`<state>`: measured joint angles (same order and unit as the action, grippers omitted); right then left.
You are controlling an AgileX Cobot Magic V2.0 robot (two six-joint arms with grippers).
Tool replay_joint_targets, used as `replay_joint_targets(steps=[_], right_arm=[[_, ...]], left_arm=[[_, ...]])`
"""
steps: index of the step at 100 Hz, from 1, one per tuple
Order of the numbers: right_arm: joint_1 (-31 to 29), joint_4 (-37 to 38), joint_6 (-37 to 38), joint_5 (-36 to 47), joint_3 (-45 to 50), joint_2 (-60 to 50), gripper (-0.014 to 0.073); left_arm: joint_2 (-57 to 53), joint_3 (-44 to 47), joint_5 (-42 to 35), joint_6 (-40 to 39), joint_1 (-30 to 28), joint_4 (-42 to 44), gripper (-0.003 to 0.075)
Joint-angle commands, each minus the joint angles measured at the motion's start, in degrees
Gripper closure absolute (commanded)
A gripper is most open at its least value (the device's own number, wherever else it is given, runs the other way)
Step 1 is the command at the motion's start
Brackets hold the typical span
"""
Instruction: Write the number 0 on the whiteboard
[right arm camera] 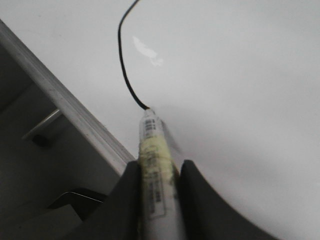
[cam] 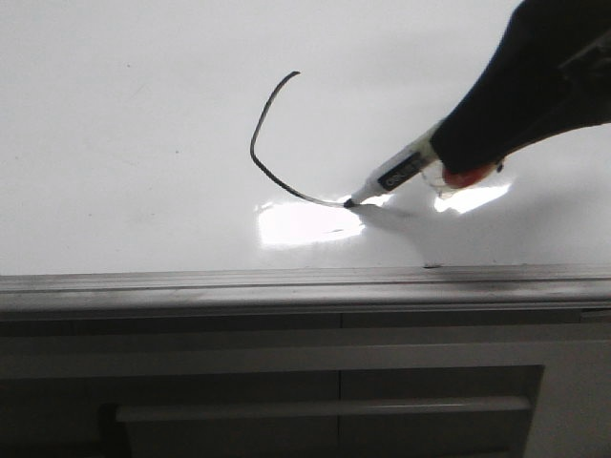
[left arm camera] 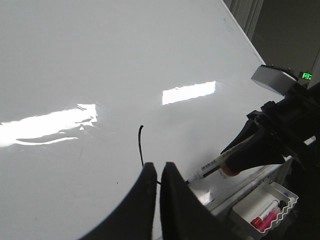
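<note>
The whiteboard (cam: 143,143) fills the scene, glossy and bright, with its grey edge rail (cam: 305,286) running along the near side; below that rail sits a dark panel (cam: 286,391) with a pale handle bar (cam: 325,410); over on the right, the right gripper (right arm camera: 159,172) comes in dark from the far right, its jaws clamped tight on a white marker (cam: 401,174), tip touching the board just beside a glare patch (cam: 305,224); the left gripper (left arm camera: 159,172) hangs over the board with its jaws nearly pressed together, nothing between them; the number 0 (cam: 272,143) is only half there, a thin black curve left of centre, sweeping down and right to the marker tip.
</note>
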<state>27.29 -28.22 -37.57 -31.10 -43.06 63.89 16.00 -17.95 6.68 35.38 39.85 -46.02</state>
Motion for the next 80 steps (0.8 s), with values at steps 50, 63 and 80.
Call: replay_joint_targets(steps=[50, 63, 80], right_arm=[[-5.9, 7.6, 2.7, 7.1, -9.6, 0.9, 0.0640], [-5.1, 7.6, 2.7, 7.0, -12.0, 3.1, 0.0640], [-2.2, 7.6, 2.7, 7.1, -14.4, 5.8, 0.0640]], left_arm=[[0.4, -1.7, -2.8, -0.5, -0.1, -0.8, 0.0740], [0.4, -1.7, -2.8, -0.5, -0.1, -0.8, 0.0740], [0.4, -1.7, -2.8, -0.5, -0.1, -0.8, 0.0740]])
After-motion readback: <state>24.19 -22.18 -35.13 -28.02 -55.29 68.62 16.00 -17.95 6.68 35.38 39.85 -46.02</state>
